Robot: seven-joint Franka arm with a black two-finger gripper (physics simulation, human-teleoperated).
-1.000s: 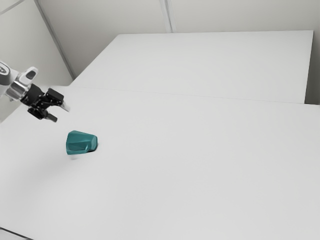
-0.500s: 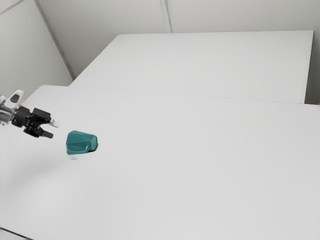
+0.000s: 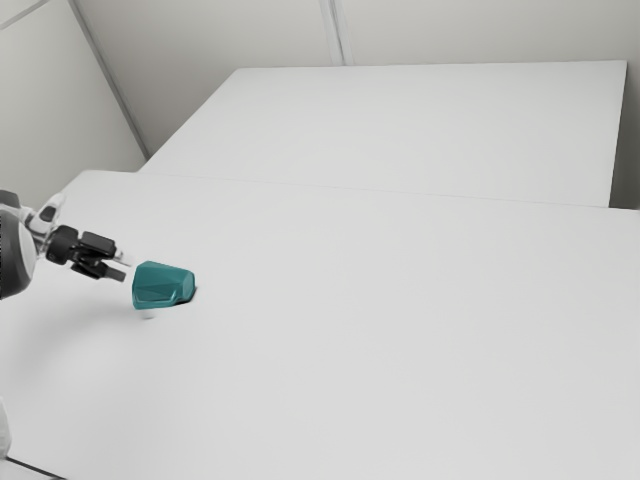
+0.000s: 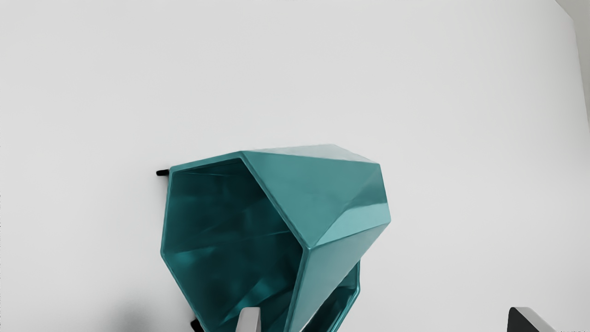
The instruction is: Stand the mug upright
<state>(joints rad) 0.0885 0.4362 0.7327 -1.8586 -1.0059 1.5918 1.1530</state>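
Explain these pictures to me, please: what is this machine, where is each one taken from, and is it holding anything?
These are computer-made pictures of a robot arm with a two-fingered black pincer at its end. The exterior view looks on from beside the arm, which reaches in from that view's left over a pale table. The wrist view comes from a camera on the arm's hand, so the tips of its own fingers peek in. A teal mug lies on its side, mouth towards the pincer. Nothing is held: the pincer is open.
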